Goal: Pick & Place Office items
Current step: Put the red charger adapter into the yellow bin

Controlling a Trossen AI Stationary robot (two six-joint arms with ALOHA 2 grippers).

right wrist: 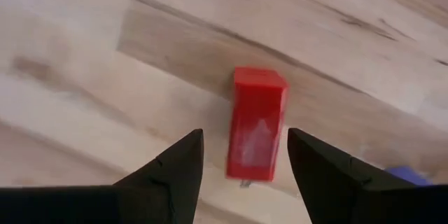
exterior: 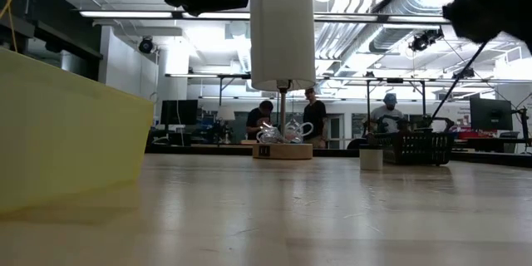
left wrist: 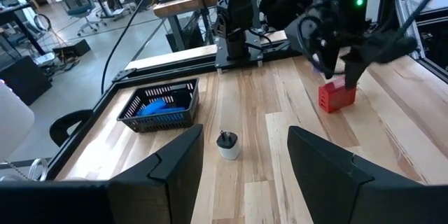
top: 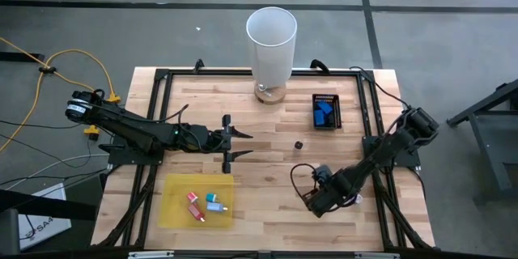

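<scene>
Our right gripper [right wrist: 245, 161] hangs with its 2 fingers spread on either side of a red block [right wrist: 256, 124] lying on the table [top: 267, 142]. Our left gripper [top: 240, 144] waits mid-table, fingers apart, holding nothing.

A block [right wrist: 256, 124] lies on the table [top: 267, 129] beneath the right hand [right wrist: 245, 157], well apart from the basket [top: 326, 112].

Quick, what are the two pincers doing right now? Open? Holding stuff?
Left pincer: open, holding nothing, over the table's middle.
Right pincer: open, holding nothing, right above the red block.
</scene>
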